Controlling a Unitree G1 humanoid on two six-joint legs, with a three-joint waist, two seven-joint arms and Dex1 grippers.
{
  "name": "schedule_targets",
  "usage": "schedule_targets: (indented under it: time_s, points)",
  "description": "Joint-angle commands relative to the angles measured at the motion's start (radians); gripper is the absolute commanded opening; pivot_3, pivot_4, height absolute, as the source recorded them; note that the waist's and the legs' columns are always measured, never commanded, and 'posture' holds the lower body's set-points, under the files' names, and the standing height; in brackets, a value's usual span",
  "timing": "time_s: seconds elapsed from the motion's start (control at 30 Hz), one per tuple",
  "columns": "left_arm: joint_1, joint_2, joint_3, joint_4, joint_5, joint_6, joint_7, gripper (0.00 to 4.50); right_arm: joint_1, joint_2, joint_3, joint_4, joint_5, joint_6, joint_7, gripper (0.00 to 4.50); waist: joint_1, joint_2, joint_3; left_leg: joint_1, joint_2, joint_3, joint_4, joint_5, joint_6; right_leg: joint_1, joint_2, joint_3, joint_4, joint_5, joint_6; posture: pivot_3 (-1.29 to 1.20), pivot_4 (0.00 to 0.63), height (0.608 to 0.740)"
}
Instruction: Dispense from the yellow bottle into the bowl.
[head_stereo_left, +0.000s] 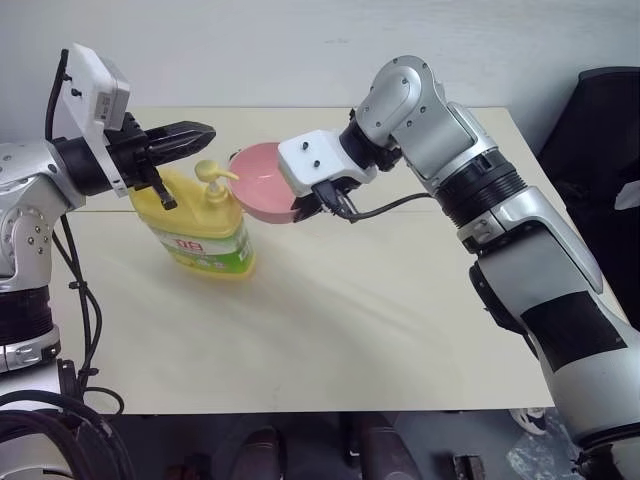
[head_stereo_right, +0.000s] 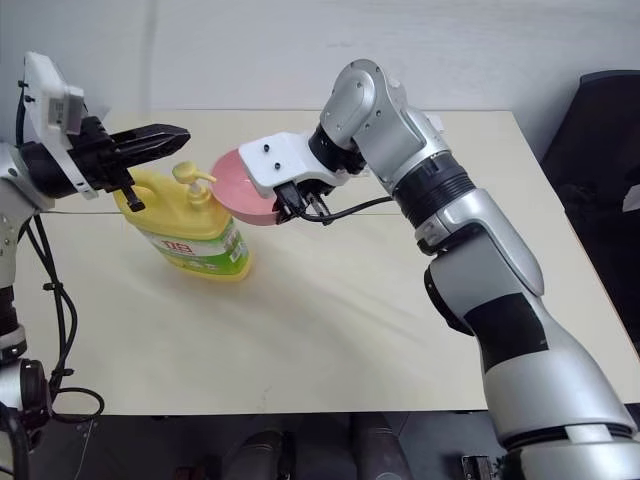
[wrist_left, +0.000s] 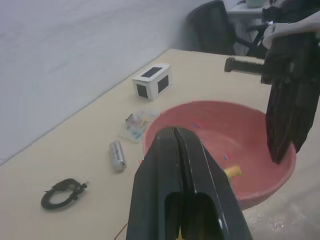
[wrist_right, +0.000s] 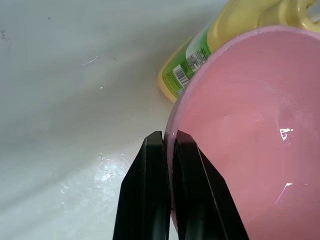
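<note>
- The bench (head_stereo_left: 330, 340) is a pale tabletop. The task's things sit toward its far left; the near half in front of me is bare.
- The yellow bottle (head_stereo_left: 200, 235) stands upright on the bench at the far left, label facing me, its pump nozzle (head_stereo_left: 212, 175) on top with the spout aimed right, toward the bowl.
- The bowl (head_stereo_left: 262, 185) is pink and lifted off the bench, held just to the right of the bottle and tipped so its open side faces the nozzle. Its inside looks clean in my right wrist view, apart from a few glints, so I judge that nothing has been dispensed yet.
- My right tool (wrist_right: 169, 145) is clamped on the bowl's rim, one finger inside the wall and one outside, so the holding half of the job is in place.
- My left tool (head_stereo_left: 185, 135) has its fingers pressed together on nothing. It points level to the right, hovering just above the bottle's shoulder and beside the pump head; whether it touches the pump I cannot tell.
- What is left, as I judge it: bring the left tool onto the pump head, press down so the spout delivers into the bowl, then set the bowl back on the bench.
- Small clutter lies on the far bench: a white box (wrist_left: 153, 81), a small cylinder (wrist_left: 117, 155) and a coiled black cable (wrist_left: 62, 192).
</note>
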Motion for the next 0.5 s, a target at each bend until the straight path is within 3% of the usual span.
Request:
schedule_targets:
  time_s: [0.03,0.5]
  points:
    - [0.019,0.013,-0.017,-0.017,0.031,-0.04,-0.014,0.01,-0.054,-0.003,-0.01,-0.007,0.021,-0.012,0.063,0.0,0.001,0.0,0.0,0.0,0.0,0.0,0.0,0.0,0.0,0.0,0.0,0.0,0.0,0.0,0.0,0.0,0.15,0.74]
    - [0.055,0.015,-0.111,0.014,0.135,-0.141,-0.052,0.01,-0.062,-0.035,0.042,-0.033,0.067,-0.006,0.063,0.0,0.002,0.0,0.0,0.001,0.0,0.0,0.0,0.0,0.0,0.001,0.0,0.0,0.0,0.0,0.0,0.0,0.15,0.74]
